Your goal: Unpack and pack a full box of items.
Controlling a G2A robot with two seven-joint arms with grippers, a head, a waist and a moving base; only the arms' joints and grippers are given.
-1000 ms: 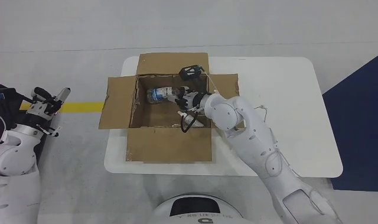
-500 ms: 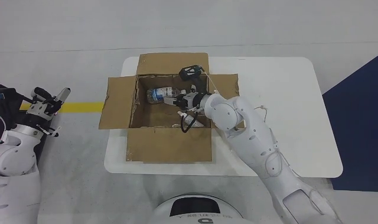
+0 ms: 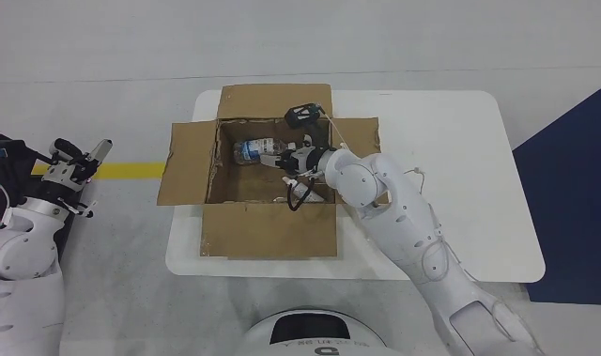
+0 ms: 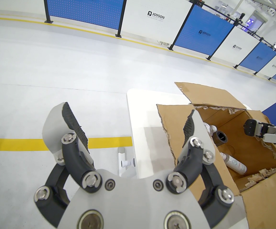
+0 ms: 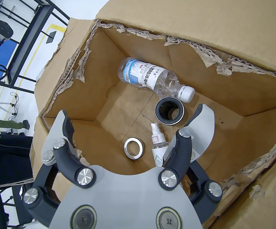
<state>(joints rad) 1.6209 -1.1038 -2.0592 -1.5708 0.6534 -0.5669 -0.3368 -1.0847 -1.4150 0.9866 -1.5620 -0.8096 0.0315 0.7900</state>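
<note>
Mid-unpacking, with right gripper (image 5: 133, 116) spread empty in box (image 5: 128, 48) above spray bottle (image 5: 158, 144), left gripper (image 4: 128, 114) released beside bench (image 3: 441, 168): probably lower, then clamp bottle's body.

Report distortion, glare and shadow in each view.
Left wrist view: wide-angle bend curves the far floor line and partitions beyond the left gripper. Right wrist view: glints on the ring and bottle, with the box corners shaded. Top view: even light, soft shade inside the box.
</note>
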